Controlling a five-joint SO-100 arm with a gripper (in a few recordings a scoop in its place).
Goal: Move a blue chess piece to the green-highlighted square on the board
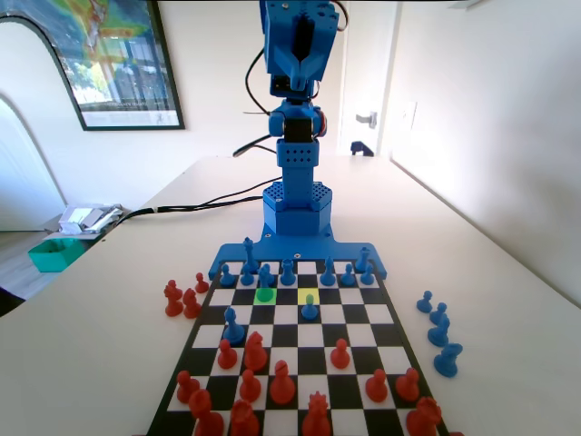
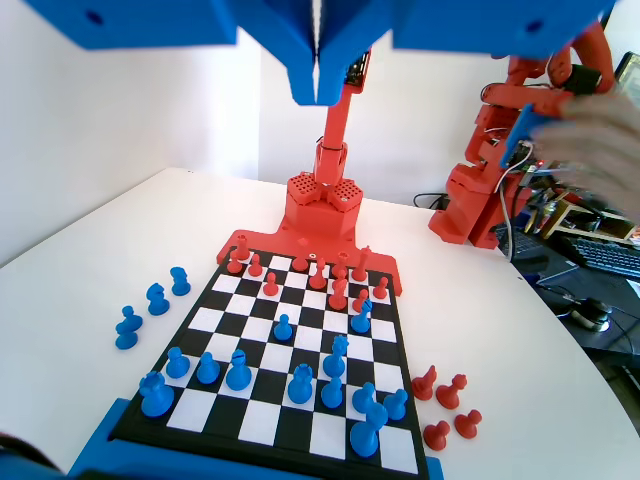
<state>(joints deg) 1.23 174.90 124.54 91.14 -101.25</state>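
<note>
Two jaws of the claw [image 2: 318, 70] are hanging pressed together high over the board [image 2: 262, 424], pinching nothing. In the fixed view the blue arm [image 1: 297, 145] is standing folded upright beyond the board's far edge, well apart from every piece.

The blue chess piece [image 1: 265, 275] is standing at the far side of the green-highlighted square [image 1: 265, 295], a few rows in from the board's far edge and left of centre. Its foot seems to be resting on the green, though from this low angle it could be sitting on the square behind. Judging by the empty, raised claw and that position, the move is probably finished, with at most a check of the placement remaining. If the piece is in fact sitting one square short, the whole carry is yet to come.

The fixed view is giving the coloured squares, including a paler yellow square [image 1: 309, 295] to the right of the green one. The wrist view is showing plain black and white instead, but it is looking across the board at a slant and showing the blue chess piece [image 2: 339, 352] with a pawn [image 2: 332, 392] in the row behind it, towards the board's near edge.
</note>
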